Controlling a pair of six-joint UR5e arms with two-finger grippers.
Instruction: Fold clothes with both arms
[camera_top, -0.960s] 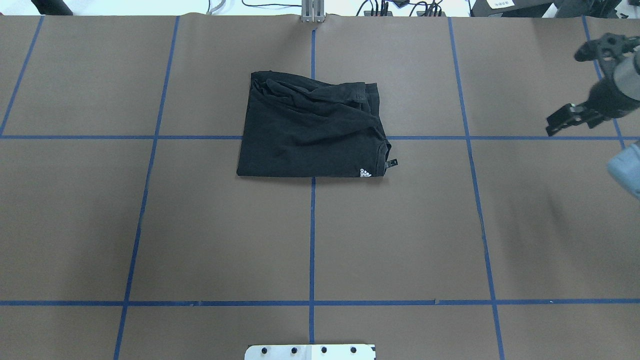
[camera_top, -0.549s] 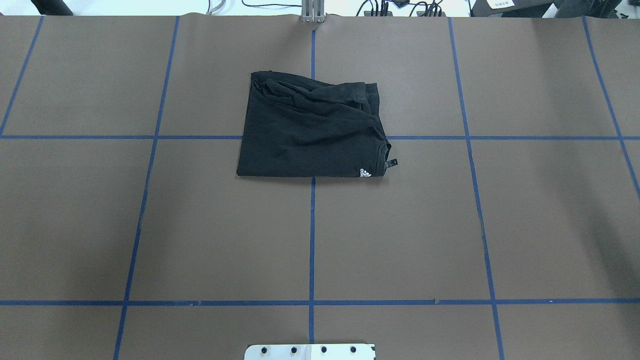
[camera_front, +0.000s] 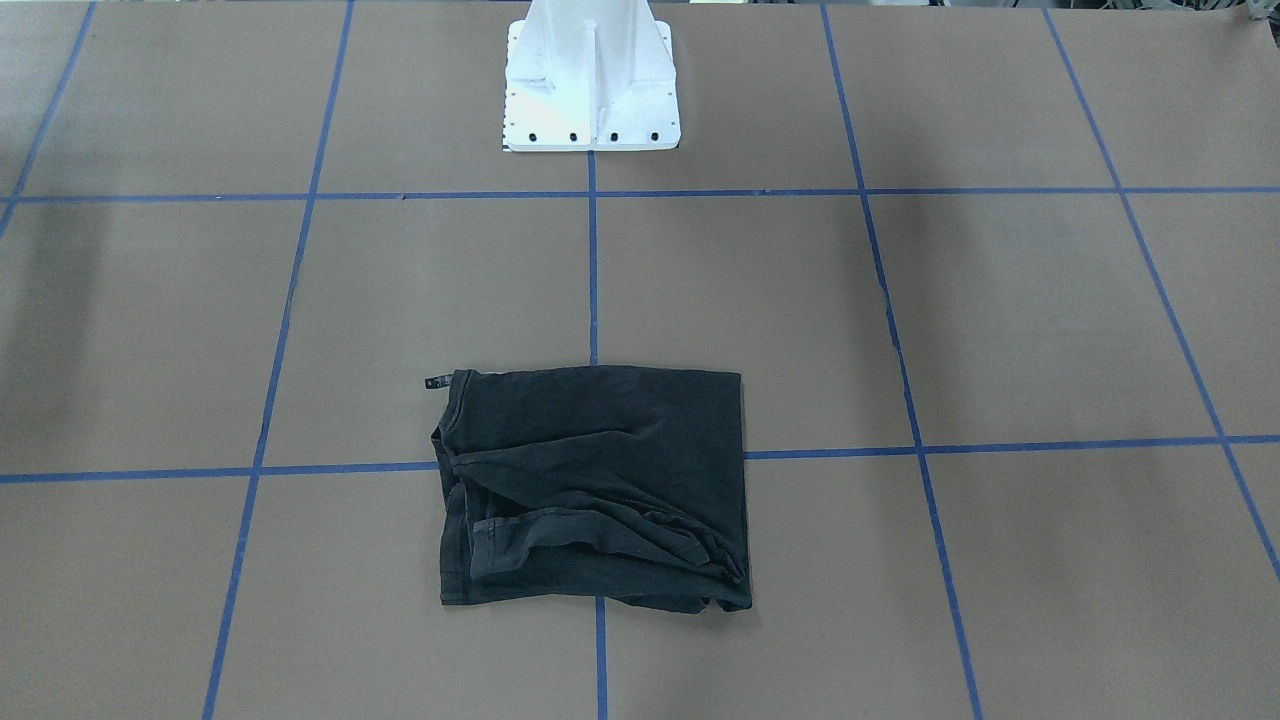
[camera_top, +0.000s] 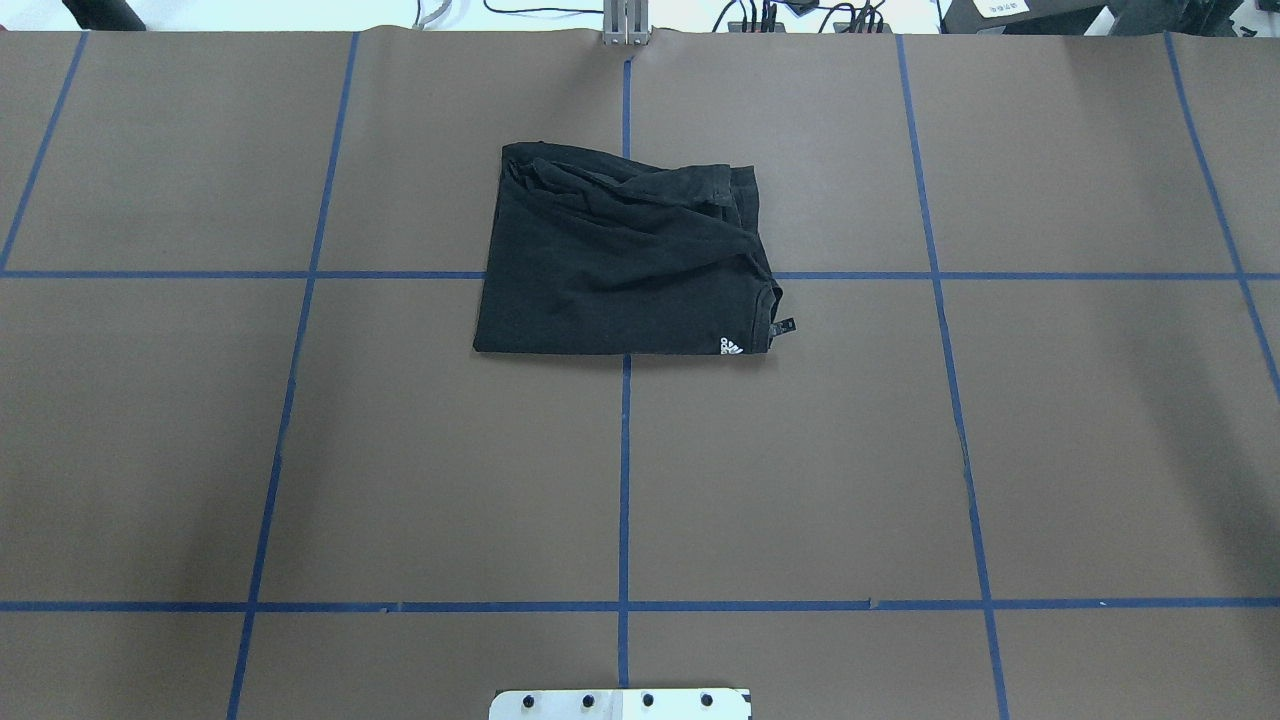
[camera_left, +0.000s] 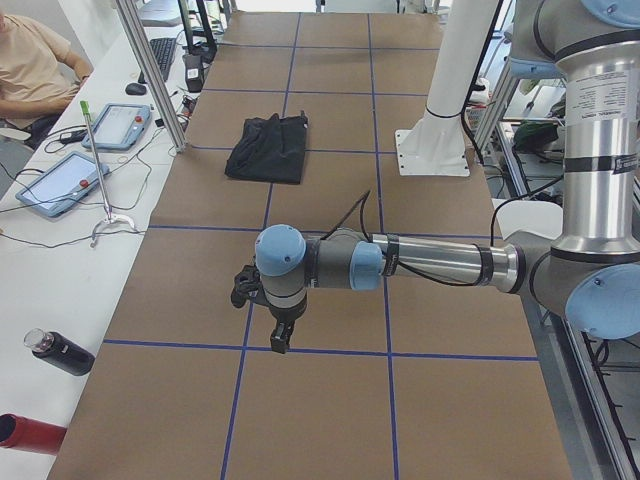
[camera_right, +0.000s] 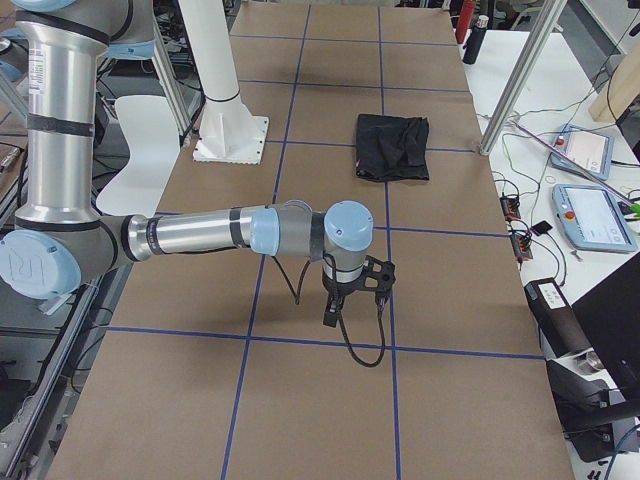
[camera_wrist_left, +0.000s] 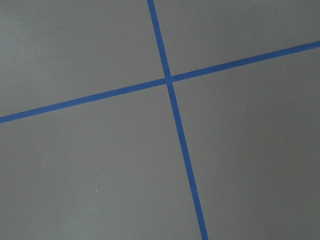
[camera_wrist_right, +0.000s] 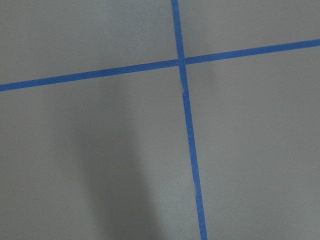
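The clothes are one black T-shirt (camera_top: 620, 260), lying folded into a rough rectangle on the brown table, past the centre. A small white logo (camera_top: 731, 346) and a tag show at its near right corner. The front view shows the T-shirt (camera_front: 600, 490) with rumpled layers on its far side. Neither arm touches it. My left gripper (camera_left: 270, 322) hangs over bare table far to the shirt's left. My right gripper (camera_right: 347, 300) hangs over bare table far to its right. Both show only in the side views, and both are open. Both wrist views hold only tape lines.
Blue tape lines (camera_top: 624, 480) divide the brown table (camera_top: 300, 450) into squares. The white pedestal base (camera_front: 590, 90) stands at the robot's edge. A side bench (camera_left: 60, 250) carries tablets, cables and bottles, with a person (camera_left: 30, 60) seated there. Metal posts (camera_right: 515, 80) rise at the far edge.
The right gripper, at the overhead view's right edge a second ago, has left that view. The T-shirt has not moved.
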